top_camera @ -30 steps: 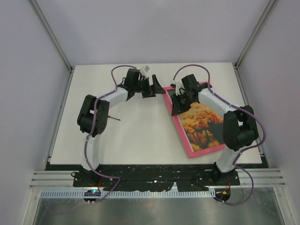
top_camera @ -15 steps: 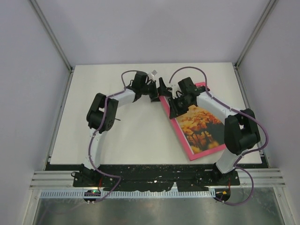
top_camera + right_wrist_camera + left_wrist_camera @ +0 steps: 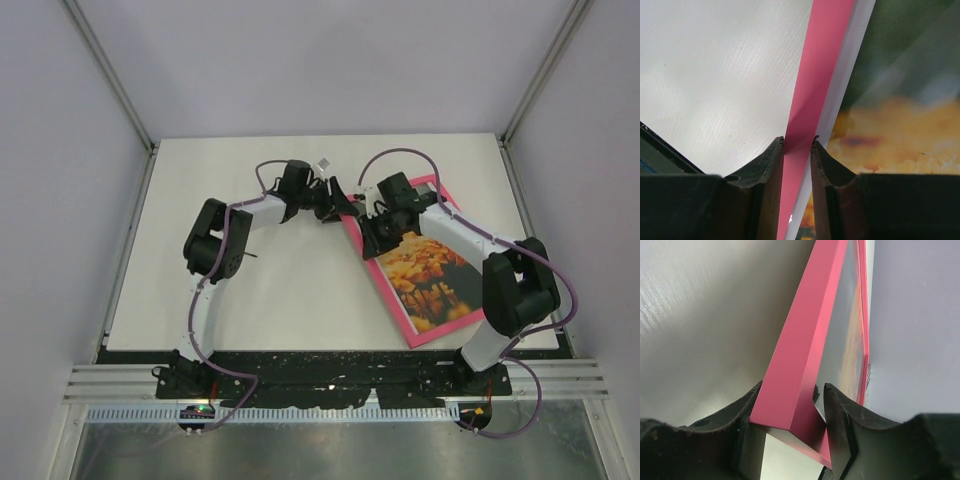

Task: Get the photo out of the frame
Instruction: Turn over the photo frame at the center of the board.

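The pink frame (image 3: 392, 298) lies slanted on the right half of the table, with the photo (image 3: 425, 280) of orange flowers still inside it. My left gripper (image 3: 338, 205) is at the frame's far left corner. In the left wrist view that corner (image 3: 805, 355) sits between both fingers, left gripper (image 3: 792, 390) still closing on it, and it hangs a little above the table. The photo (image 3: 852, 350) shows edge-on behind the glass. My right gripper (image 3: 370, 238) pinches the frame's left rail (image 3: 815, 75), right gripper (image 3: 797, 141) shut on it, beside the photo (image 3: 900, 125).
The white table (image 3: 270, 280) is enclosed by pale walls with metal posts at the back corners. A black strip (image 3: 330, 365) with both arm bases runs along the near edge. The frame's near corner reaches close to that strip.
My left arm swung right to the frame's far corner and its jaws closed in on it. The right gripper kept its hold, and the frame shifted slightly toward the near edge.
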